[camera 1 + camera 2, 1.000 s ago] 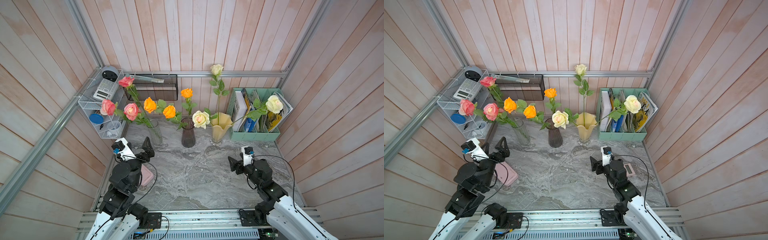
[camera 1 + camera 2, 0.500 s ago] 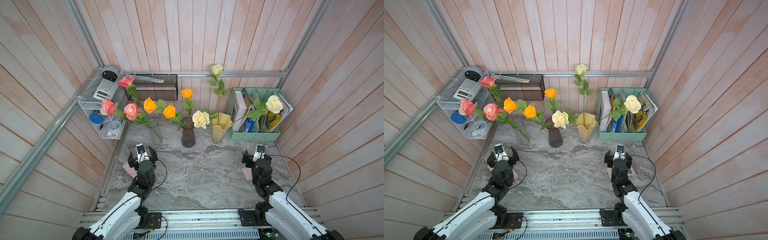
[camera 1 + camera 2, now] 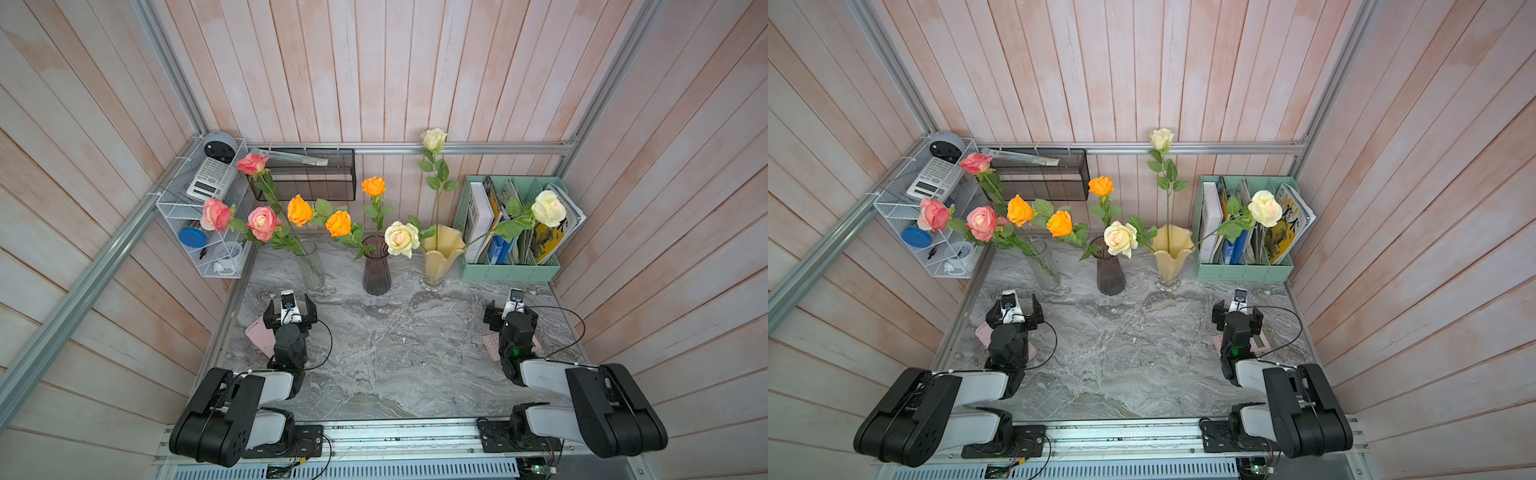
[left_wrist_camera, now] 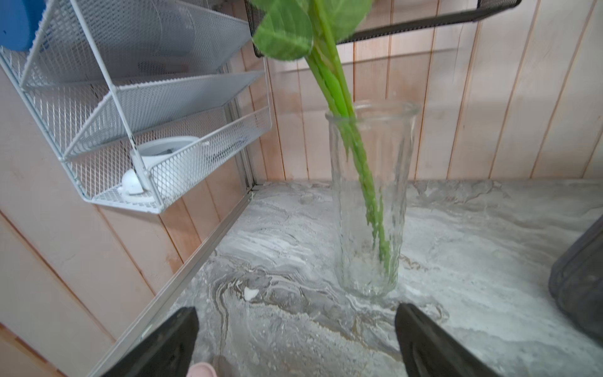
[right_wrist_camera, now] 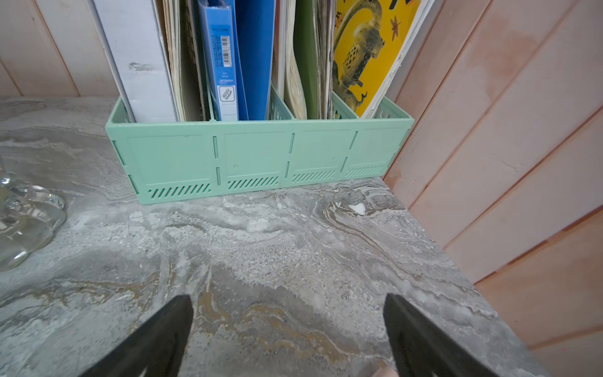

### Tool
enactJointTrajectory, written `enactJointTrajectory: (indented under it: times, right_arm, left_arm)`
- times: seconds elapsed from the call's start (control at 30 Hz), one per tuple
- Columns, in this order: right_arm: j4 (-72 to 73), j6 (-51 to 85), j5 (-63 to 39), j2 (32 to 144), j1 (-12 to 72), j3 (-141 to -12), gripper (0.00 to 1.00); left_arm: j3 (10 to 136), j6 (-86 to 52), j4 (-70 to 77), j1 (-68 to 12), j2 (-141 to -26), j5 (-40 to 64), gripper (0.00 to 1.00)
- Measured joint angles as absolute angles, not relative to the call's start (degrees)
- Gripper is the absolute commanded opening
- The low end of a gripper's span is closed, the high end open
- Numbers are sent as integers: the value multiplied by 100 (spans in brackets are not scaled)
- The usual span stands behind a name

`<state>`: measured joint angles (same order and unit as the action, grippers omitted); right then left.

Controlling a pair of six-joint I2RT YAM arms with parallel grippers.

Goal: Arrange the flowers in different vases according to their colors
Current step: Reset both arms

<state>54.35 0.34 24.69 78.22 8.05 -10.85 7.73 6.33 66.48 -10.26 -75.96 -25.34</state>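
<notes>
Left gripper [image 4: 297, 310]: gaped wide, held nothing, hung low over the marble tabletop [image 3: 399, 353].
Right gripper [image 5: 287, 297]: gaped wide, held nothing, faced the file holder [image 5: 254, 156].
Clear vase [image 3: 311, 266]: held three pink roses [image 3: 262, 222], left end of row.
Purple vase [image 3: 376, 272]: held three orange roses [image 3: 338, 223], mid-row.
Yellow vase [image 3: 440, 255]: held three cream roses [image 3: 401, 238], just beside file holder.

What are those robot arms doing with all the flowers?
They're sorting roses by color, and it looks finished. The pink roses stand in the clear vase, the orange roses in the purple vase, the cream roses in the yellow vase. The left gripper and right gripper are both open and holding nothing.
</notes>
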Motion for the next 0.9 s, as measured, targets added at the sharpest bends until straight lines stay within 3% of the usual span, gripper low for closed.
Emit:
enactJointTrajectory:
  times: [0.13, 0.23, 0.5, 0.9]
  right_arm:
    - [6576, -8, 2423, 8954, 805, -1094, 98]
    - [6659, -36, 2399, 9185, 812, -1138, 98]
    - [6239, 8, 2510, 9120, 784, -1909, 98]
    - [5804, 132, 2512, 9085, 670, -1973, 98]
  left_arm:
    - [816, 532, 7303, -923, -8562, -2187, 100]
    - [882, 449, 7441, -847, -9282, -2027, 100]
    - [1404, 198, 6980, -600, -9139, -1868, 100]
    - [1789, -99, 6119, -497, -9063, -2132, 100]
